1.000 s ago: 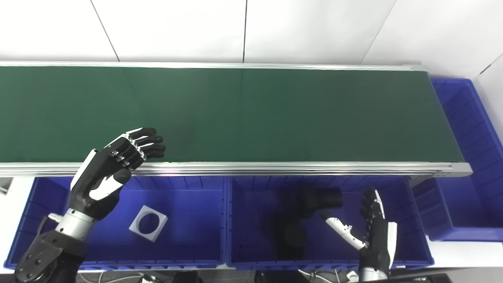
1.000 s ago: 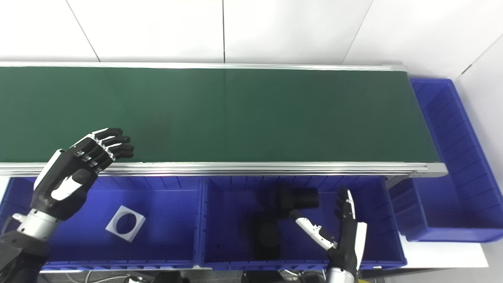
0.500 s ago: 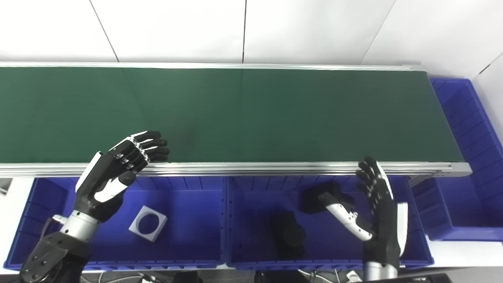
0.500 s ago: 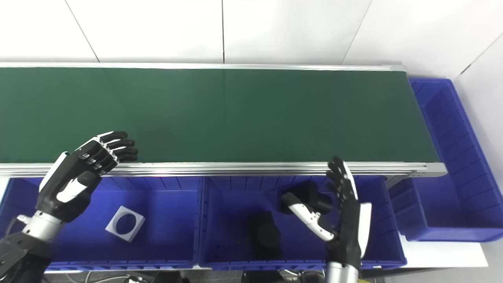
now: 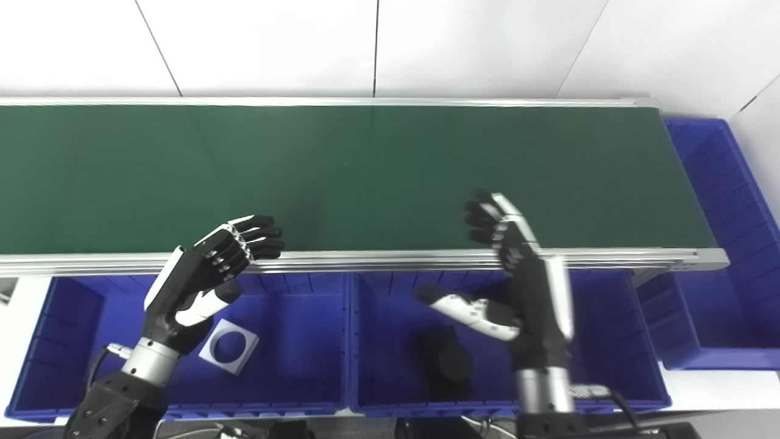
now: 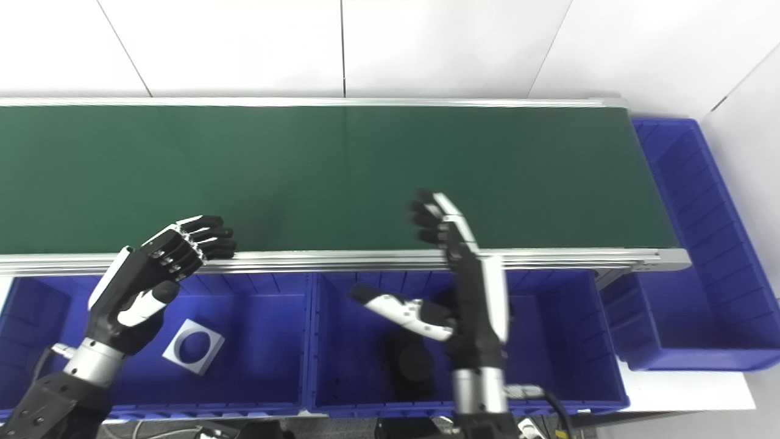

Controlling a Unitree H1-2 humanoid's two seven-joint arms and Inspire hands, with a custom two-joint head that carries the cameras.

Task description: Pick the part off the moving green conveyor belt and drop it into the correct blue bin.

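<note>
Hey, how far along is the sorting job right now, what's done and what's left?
Done: a white square part lies in the left blue bin, and a black part in the middle blue bin. In hand: nothing; the left hand and right hand are both open. Left: the green conveyor belt shows no part to pick.

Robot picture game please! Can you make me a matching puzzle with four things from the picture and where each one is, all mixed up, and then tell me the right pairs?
Things:
1. white square part with a round hole
2. black part
3. right hand
4. far-right blue bin

Places:
A. at the end of the green conveyor belt
B. lying in the left blue bin
C. open, fingers raised over the belt's near edge
D. lying in the middle blue bin

Pairs: 1-B, 2-D, 3-C, 4-A
</note>
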